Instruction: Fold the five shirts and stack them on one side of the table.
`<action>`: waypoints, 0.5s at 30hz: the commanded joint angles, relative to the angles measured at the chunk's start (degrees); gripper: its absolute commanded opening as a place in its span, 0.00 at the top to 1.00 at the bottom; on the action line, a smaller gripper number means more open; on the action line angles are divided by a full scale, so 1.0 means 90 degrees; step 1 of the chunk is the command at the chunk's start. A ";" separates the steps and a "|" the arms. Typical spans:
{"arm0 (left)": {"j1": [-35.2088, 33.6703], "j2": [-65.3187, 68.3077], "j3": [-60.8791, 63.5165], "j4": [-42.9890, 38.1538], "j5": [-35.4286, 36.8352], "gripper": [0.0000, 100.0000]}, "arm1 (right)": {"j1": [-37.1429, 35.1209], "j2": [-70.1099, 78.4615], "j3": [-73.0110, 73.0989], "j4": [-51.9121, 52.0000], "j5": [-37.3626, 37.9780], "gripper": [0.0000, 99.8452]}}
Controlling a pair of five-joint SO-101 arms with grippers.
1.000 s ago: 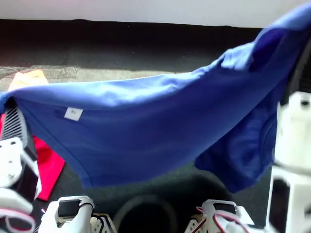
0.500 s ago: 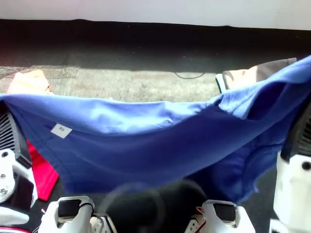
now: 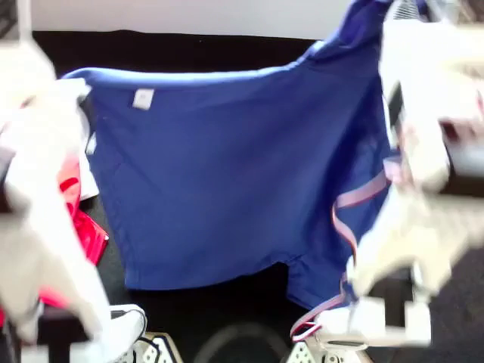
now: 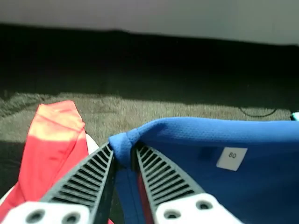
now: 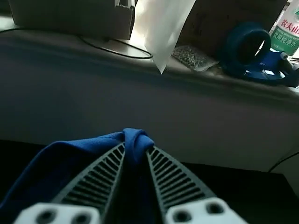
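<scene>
We logged one blue shirt [image 3: 227, 189], hanging spread; our left gripper [image 4: 124, 156] and right gripper [image 5: 135, 149] each clamped a bunched corner of it.

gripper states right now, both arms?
Left gripper: closed, holding a corner of the blue shirt.
Right gripper: closed, holding the blue shirt's other end.

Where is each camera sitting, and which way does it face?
High view: fixed above the arm bases, looking down at the blue mesh shirt hung spread between both white arms.
Left wrist view: on the left wrist, looking along its ribbed jaws, shut on a shirt corner; red shirt beyond.
Right wrist view: on the right wrist, along its jaws, shut on another corner, facing a cluttered ledge.
Shared: high and left wrist views both show the shirt's white tag.
</scene>
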 commanded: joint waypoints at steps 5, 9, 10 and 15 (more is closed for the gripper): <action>-0.0005 0.2505 -0.0005 -0.1416 -0.0547 0.99 | -0.0269 0.2926 -0.0181 -0.1382 0.0068 0.99; -0.0044 0.3463 -0.0337 -0.1915 -0.0899 0.99 | -0.0396 0.3639 -0.0181 -0.2164 0.0068 0.99; -0.0054 0.3629 -0.0542 -0.1915 -0.0938 0.99 | -0.0415 0.3726 -0.0181 -0.2281 0.0068 0.99; -0.0034 0.4488 -0.1402 -0.1915 -0.0957 0.99 | -0.0562 0.4107 -0.0103 -0.2203 0.0039 0.99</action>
